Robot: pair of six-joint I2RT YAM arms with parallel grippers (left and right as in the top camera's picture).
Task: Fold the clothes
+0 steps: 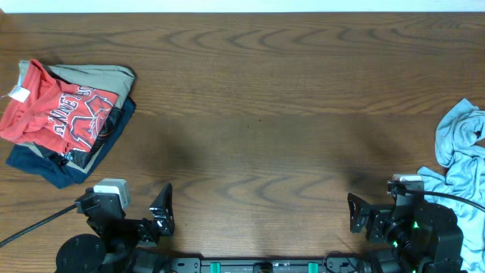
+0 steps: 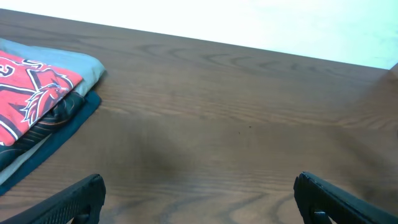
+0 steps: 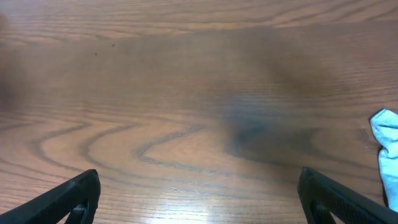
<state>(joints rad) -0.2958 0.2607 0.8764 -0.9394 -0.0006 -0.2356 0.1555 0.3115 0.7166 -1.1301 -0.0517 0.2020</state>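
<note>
A coral-red T-shirt (image 1: 57,114) with navy-and-white lettering and a white neck tag lies folded on top of a stack of folded clothes (image 1: 72,163) at the far left; it also shows in the left wrist view (image 2: 31,93). A pale grey-blue shirt (image 1: 458,163) lies crumpled at the right edge; a corner shows in the right wrist view (image 3: 387,149). My left gripper (image 1: 161,212) (image 2: 198,202) is open and empty at the front left. My right gripper (image 1: 358,216) (image 3: 198,199) is open and empty at the front right, left of the grey-blue shirt.
The stack holds a grey-green garment (image 1: 98,76) and a navy one (image 1: 45,168) under the red shirt. The brown wooden table (image 1: 258,114) spans the view. A black cable (image 1: 30,227) runs from the left gripper's wrist camera.
</note>
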